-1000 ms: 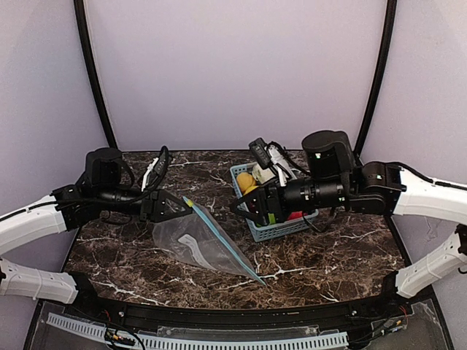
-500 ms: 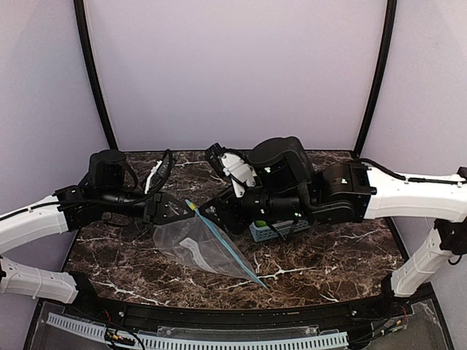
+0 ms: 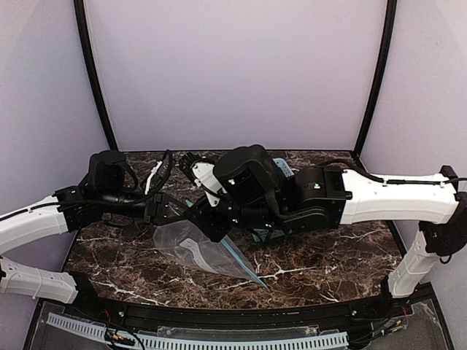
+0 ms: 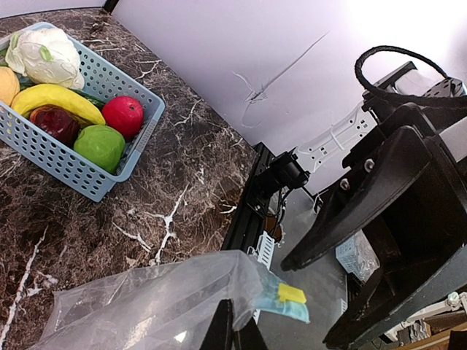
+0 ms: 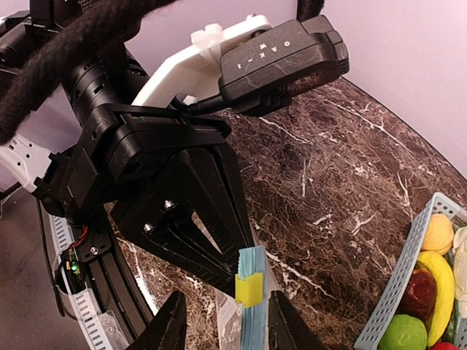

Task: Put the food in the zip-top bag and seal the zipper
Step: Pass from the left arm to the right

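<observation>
Although the right arm [image 3: 314, 197] hides most of the basket [image 4: 73, 175] from above, the food [image 4: 122, 117] lies inside it. The left gripper [image 4: 235, 332] pinches the zip-top bag [image 3: 190, 244] left of the basket. The right gripper [image 5: 228, 299], its 2 fingers spread, straddles the zipper [image 5: 254, 328].

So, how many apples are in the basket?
3, all in the basket: a red apple in a corner, a dark red apple beside the banana, a green apple between them. Others may be hidden.
</observation>
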### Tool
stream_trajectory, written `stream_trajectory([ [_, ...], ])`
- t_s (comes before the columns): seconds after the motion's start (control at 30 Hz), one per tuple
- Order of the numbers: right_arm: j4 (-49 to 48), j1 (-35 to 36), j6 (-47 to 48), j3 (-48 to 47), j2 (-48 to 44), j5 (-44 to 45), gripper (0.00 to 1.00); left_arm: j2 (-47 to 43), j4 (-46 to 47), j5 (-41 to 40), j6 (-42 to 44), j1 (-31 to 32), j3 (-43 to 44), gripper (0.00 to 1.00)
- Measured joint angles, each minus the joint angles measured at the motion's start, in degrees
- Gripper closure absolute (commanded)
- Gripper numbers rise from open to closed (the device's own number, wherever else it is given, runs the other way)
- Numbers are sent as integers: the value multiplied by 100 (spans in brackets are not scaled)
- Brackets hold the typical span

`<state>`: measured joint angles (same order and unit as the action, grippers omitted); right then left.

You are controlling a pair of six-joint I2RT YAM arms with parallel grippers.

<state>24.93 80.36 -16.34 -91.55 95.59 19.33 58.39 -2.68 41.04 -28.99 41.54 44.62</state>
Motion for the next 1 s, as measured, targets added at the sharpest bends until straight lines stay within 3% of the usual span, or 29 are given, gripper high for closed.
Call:
stream_trajectory([
  [0.43,267,44,109,-339,269,605,72,-61,-24,-17,-17,17,-55,99],
  [1.0,356,55,247,-455,511,535,79,-76,-39,-17,-17,26,-61,99],
])
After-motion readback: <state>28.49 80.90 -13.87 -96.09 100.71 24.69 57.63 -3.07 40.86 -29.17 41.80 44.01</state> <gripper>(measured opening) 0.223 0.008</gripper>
